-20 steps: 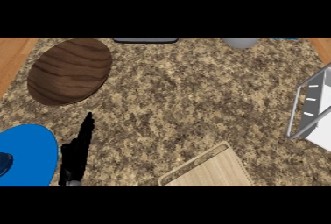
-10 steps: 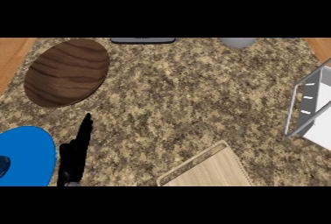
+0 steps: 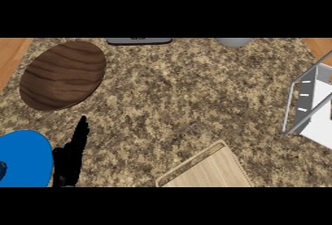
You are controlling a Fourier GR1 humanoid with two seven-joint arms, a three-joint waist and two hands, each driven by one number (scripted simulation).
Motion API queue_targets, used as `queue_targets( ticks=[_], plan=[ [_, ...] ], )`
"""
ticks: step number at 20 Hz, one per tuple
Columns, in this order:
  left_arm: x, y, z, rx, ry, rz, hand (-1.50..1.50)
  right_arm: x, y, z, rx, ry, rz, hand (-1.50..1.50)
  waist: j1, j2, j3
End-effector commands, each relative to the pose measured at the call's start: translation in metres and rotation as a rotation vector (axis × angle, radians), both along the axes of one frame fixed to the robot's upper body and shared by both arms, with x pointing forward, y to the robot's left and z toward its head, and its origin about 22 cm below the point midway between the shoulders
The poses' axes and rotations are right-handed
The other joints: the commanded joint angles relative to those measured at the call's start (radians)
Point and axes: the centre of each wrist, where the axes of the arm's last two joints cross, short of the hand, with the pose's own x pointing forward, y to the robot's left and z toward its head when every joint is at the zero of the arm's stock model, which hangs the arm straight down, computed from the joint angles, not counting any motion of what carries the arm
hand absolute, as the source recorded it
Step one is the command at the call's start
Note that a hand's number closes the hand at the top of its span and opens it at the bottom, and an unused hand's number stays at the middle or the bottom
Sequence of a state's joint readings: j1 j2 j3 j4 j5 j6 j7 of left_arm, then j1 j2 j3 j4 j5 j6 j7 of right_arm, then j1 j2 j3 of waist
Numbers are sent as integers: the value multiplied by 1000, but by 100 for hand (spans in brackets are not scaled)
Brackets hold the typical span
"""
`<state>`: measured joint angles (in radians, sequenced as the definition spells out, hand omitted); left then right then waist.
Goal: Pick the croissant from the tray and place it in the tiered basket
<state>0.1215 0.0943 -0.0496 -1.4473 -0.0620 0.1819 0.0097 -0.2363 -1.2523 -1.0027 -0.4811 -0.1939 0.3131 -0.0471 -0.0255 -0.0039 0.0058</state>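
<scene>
While the left hand (image 3: 73, 154) rests at the head view's lower left, fingers straight and holding nothing, a blue plate (image 3: 23, 160) lies just beside it. Only a corner of the light wooden tray (image 3: 207, 172) shows at the lower edge; the croissant cannot be seen. The tiered basket (image 3: 310, 105) stands at the right edge, well apart from the hand. A dark wooden plate (image 3: 63, 74) lies at the upper left of the speckled counter (image 3: 188, 96).

Kitchen: granite counter (image 3: 194, 101), plates (image 3: 63, 74).
</scene>
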Motion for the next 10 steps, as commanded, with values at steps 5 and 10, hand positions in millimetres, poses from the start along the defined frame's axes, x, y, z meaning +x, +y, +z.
queue_targets(
  ticks=[5,10],
  plan=[
    [-14,9,-8,-13,43,69,0,-85,-18,-4,21,20,33,-150,-47,-5,4],
    [-12,0,-10,-29,43,54,0,-109,-20,-2,26,34,86,-150,-62,-8,6]
  ],
)
